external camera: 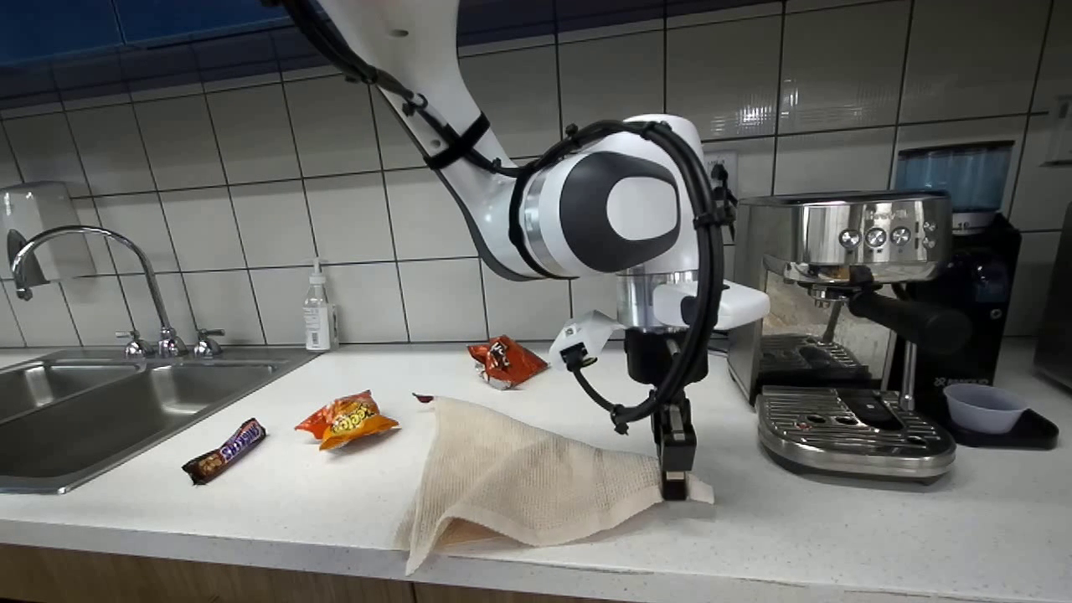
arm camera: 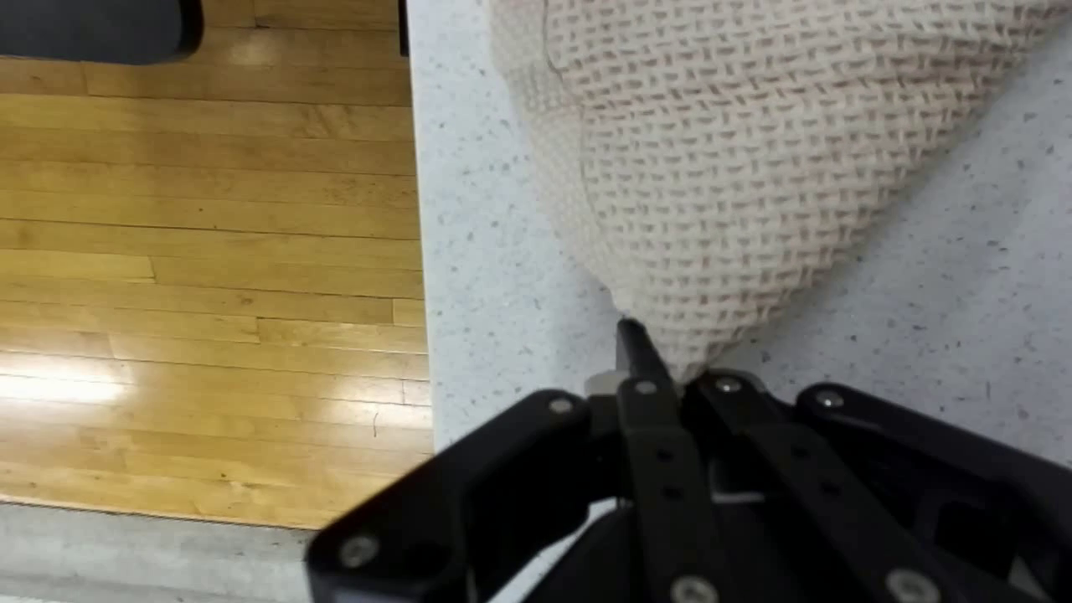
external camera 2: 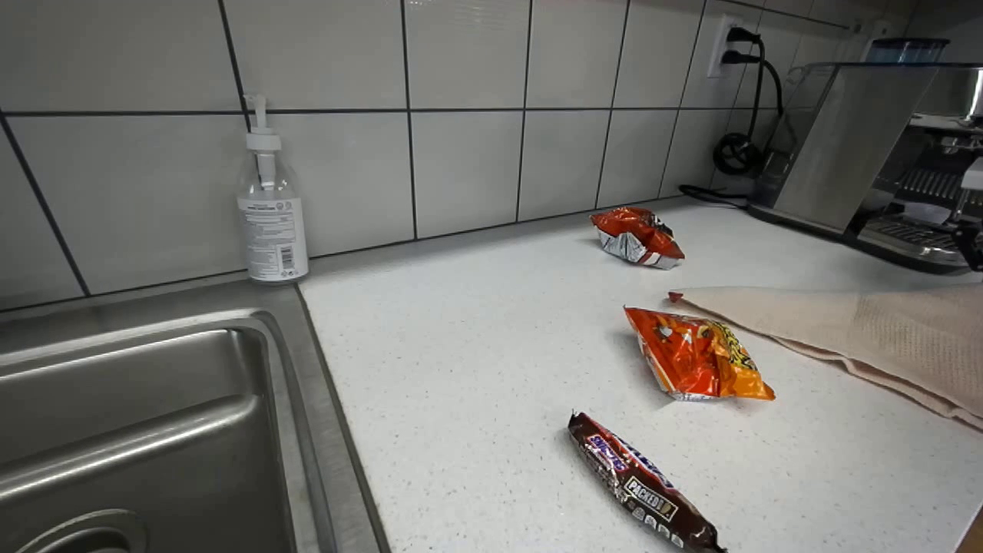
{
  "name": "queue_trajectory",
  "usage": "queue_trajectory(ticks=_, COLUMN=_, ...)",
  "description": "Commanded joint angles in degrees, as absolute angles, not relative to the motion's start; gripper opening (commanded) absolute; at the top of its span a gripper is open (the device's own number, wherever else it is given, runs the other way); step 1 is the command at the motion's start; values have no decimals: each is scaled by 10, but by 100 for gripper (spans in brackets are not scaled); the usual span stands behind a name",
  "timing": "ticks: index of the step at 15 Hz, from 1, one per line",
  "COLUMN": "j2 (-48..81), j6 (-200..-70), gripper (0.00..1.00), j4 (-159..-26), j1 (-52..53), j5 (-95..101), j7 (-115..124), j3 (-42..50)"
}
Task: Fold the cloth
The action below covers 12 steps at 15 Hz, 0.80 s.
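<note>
The beige cloth [external camera: 536, 486] lies on the white counter, partly folded over itself and slightly raised towards the gripper. Its left front corner reaches close to the counter's front edge. It also shows in an exterior view at the right border [external camera 2: 883, 338] and fills the top of the wrist view [arm camera: 770, 167]. My gripper [external camera: 675, 486] points straight down, low over the counter, at the cloth's right end. In the wrist view the gripper [arm camera: 674, 373] is shut on a gathered corner of the cloth. A small tip of cloth sticks out past the fingers.
A Snickers bar [external camera: 224, 452], an orange packet [external camera: 348, 420] and a red packet [external camera: 506, 362] lie left of and behind the cloth. A small dark red bit [external camera: 423, 398] shows at the cloth's far corner. The coffee machine [external camera: 854, 435] stands right, the sink [external camera: 167, 410] left.
</note>
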<state>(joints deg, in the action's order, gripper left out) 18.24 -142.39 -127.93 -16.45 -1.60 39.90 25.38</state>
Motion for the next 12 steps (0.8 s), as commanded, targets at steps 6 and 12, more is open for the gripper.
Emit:
queue_trajectory(ticks=6, j2=100, j6=-1370, gripper=1, j4=-1301, j1=-161, j5=31, j7=388, j3=257)
queue_trajectory(ticks=12, j2=62, j6=-1351, gripper=1, j4=-1317, j1=-157, j5=69, j7=391, j3=246)
